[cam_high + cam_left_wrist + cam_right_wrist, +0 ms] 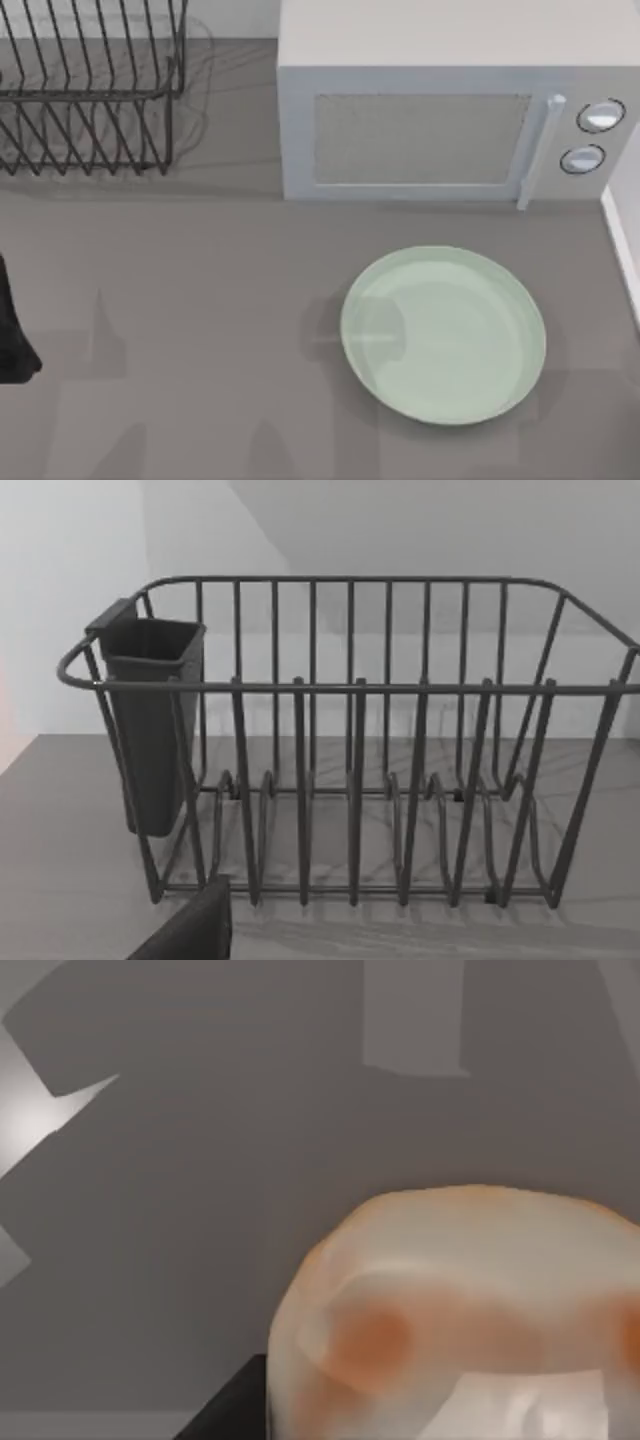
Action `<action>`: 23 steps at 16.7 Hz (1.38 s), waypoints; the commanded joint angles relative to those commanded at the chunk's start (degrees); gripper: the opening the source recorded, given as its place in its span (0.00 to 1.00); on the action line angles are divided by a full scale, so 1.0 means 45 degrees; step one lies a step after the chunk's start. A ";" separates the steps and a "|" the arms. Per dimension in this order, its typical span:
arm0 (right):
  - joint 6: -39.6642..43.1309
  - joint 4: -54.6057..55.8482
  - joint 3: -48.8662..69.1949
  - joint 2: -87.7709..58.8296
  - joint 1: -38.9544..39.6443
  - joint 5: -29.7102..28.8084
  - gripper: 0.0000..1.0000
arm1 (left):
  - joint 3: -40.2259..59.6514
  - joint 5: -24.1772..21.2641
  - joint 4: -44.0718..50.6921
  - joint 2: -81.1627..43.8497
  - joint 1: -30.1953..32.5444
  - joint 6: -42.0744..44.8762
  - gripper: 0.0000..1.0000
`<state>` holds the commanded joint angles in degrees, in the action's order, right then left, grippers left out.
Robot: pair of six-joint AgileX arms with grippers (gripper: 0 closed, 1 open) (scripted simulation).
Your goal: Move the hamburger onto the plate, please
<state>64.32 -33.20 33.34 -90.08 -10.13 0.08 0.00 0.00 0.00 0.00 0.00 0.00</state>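
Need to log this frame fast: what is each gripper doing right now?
Left gripper: cannot be told, facing the dish rack.
Right gripper: cannot be told; the hamburger sits right against its camera.

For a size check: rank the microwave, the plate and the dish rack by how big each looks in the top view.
1. Microwave, largest, spanning the back of the table.
2. Plate, next.
3. Dish rack, smallest as shown; the frame edge cuts it off, so its full size against the plate is unsure.

Plate (445, 335) front right on table (200, 300), microwave (440, 110) behind it, dish rack (90, 90) back left.
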 joint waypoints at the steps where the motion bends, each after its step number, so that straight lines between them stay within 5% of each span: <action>1: 0.0000 0.0000 0.0000 0.0000 0.0000 0.0000 0.00 | 0.0000 0.0000 0.0000 0.0000 0.0000 0.0000 1.00; 15: -0.0190 -0.6816 0.3951 0.2781 -0.0056 0.0079 0.00 | 0.0000 0.0000 0.0000 0.0000 0.0000 0.0000 1.00; 23: -0.0307 -0.7284 0.4436 0.2878 0.0144 0.0079 0.00 | 0.0000 0.0000 0.0000 0.0000 0.0000 0.0000 1.00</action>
<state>62.94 -65.97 53.30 -77.13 -9.48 0.44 0.00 0.00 0.00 0.00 0.00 0.00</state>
